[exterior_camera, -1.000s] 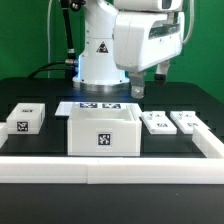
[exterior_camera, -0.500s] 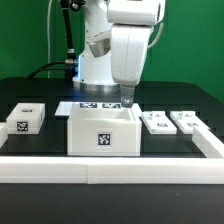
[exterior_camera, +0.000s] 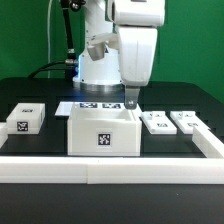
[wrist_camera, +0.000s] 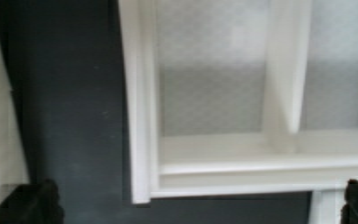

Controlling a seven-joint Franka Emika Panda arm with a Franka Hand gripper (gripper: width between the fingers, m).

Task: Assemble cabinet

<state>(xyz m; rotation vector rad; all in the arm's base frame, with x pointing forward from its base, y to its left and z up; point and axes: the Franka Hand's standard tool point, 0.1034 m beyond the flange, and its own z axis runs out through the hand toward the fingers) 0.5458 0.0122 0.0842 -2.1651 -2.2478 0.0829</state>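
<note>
The cabinet (exterior_camera: 102,133) is a large white open-topped box with one marker tag on its front, standing at the middle of the black table. In the wrist view its white walls and an inner partition (wrist_camera: 282,70) show from above. My gripper (exterior_camera: 130,103) hangs above the box's side on the exterior view's right, nearer the front corner. In the wrist view the gripper (wrist_camera: 194,205) is open, its dark fingertips (wrist_camera: 30,203) far apart, with nothing held between them.
A small white tagged block (exterior_camera: 24,119) lies at the exterior view's left. Two flat white tagged pieces (exterior_camera: 156,122) (exterior_camera: 184,121) lie at its right. The marker board (exterior_camera: 92,105) lies behind the box. A white rail (exterior_camera: 110,172) borders the front.
The arm has swung toward the exterior view's left and come down, bringing the gripper from beside the box to above its right side, nearer the front corner.
</note>
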